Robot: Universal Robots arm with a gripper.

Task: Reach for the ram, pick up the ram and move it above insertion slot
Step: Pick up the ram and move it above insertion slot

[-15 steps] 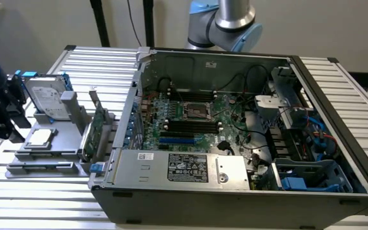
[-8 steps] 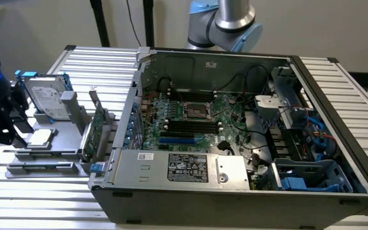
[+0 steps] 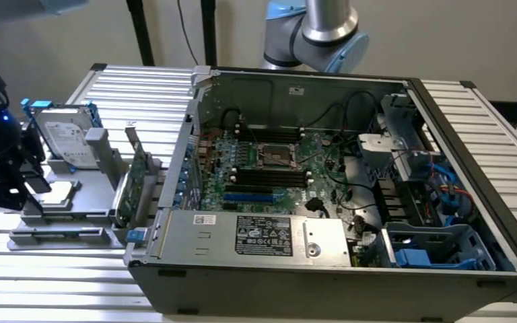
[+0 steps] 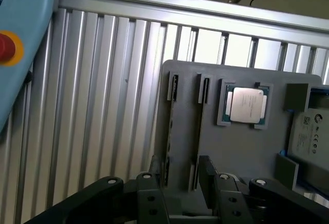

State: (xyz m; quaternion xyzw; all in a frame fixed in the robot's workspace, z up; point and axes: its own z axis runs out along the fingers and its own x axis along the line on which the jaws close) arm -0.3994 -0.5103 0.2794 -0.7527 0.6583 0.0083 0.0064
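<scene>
A big silver table (image 3: 132, 87) with long ridges holds everything. On it sits an open computer case (image 3: 474, 148), the biggest thing here. Inside the case is a green board (image 3: 277, 161) with black wires and long dark slots. The robot arm (image 3: 326, 27) is silver and blue and comes in behind the case.

At the exterior view's left of the case is a flat gray holder (image 4: 236, 152). A silver hard drive (image 3: 65, 138) stands in it. A wide green card (image 3: 135, 185) with a metal strip stands in it too, close to the case wall.

The gripper (image 4: 180, 165) is black and hangs right over the gray holder. Its two fingers (image 4: 208, 178) are spread part of the way apart. There is nothing between them, so it holds nothing and does not touch the holder.

A small square chip (image 4: 245, 105) with a shiny silver top lies flat in its own pocket in the holder.

Beside the chip are two long thin slots (image 4: 172, 88), side by side, and they run toward the gap between the fingers. A thin line runs along each slot. The ram would be seen here from its thin edge, and I cannot tell which line is the ram. Its green side and dark chips cannot be made out.
</scene>
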